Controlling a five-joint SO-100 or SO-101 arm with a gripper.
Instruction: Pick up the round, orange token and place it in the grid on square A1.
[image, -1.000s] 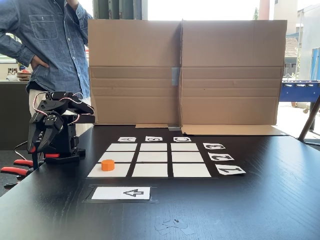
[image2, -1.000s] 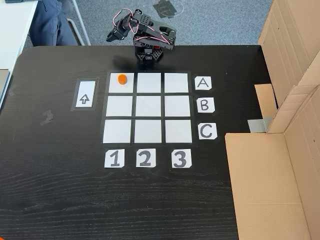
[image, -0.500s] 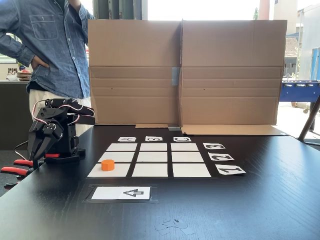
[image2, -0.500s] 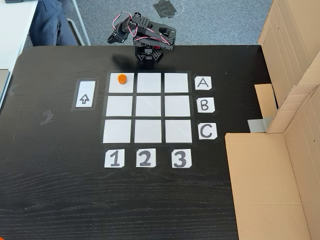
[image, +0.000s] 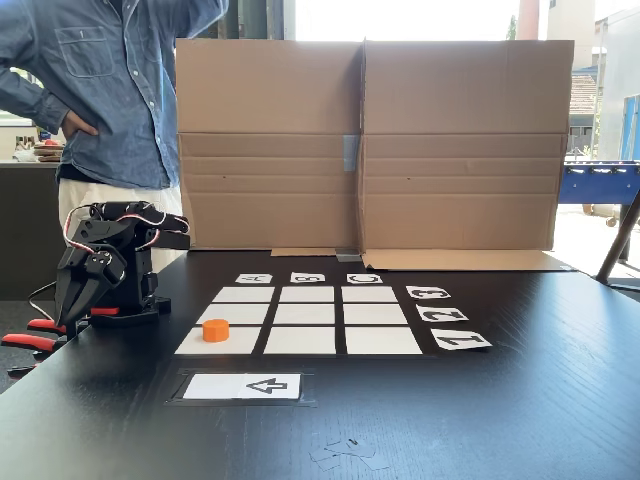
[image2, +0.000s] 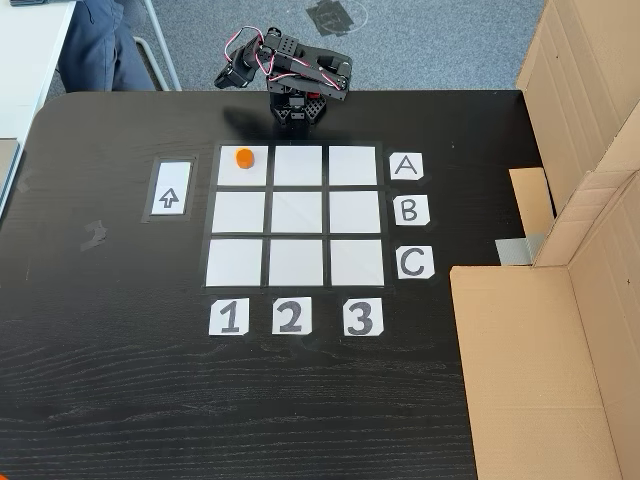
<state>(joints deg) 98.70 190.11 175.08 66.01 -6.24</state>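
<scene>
Dark grained wood table (image2: 120, 380), matt paper grid (image2: 297, 214)

Site: office or lab space | Evidence: grey carpet floor (image2: 420, 45); black table (image2: 120, 380); cardboard screen (image: 365, 145); foosball table (image: 598, 182); large windows (image: 400, 18).

We see the black wooden table (image: 520, 400) from a low fixed view near its edge, facing the brown cardboard screen (image: 370, 140). Another fixed view looks down from above. Both share the three-by-three white paper grid (image2: 296, 216) and black folded arm (image2: 285, 75).
</scene>
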